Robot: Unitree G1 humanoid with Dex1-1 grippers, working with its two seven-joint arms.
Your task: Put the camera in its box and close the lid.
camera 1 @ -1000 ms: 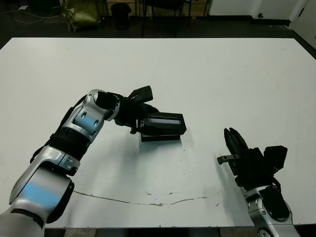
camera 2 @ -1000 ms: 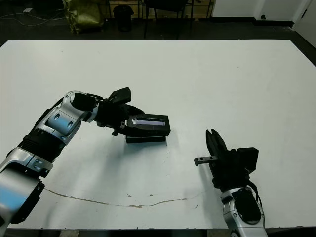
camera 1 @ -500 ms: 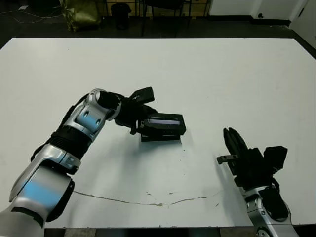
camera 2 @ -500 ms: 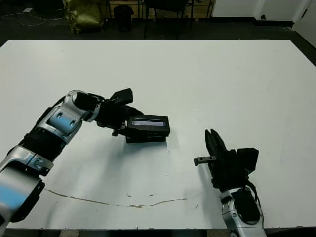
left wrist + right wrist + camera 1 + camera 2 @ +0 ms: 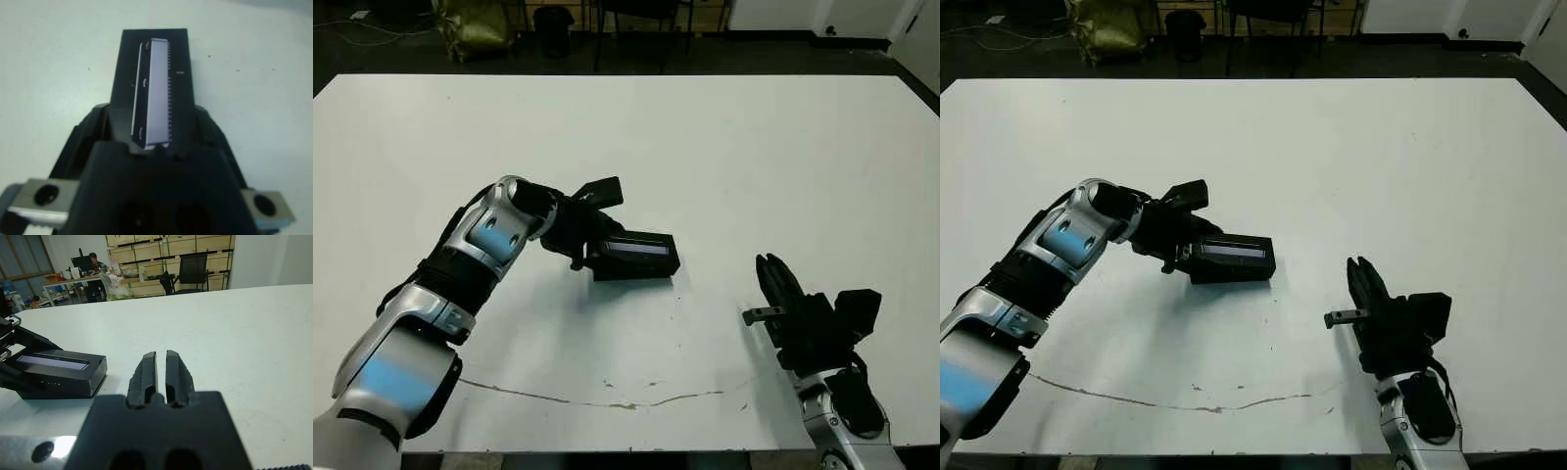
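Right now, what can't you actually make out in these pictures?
- The camera: in no view; the lid covers the box.
- Left gripper fingertips: hidden by its own black body in the left wrist view, too dark in the eye views.
- Person's hands: too small, right wrist view.

White table, seated person, office chair, shelving
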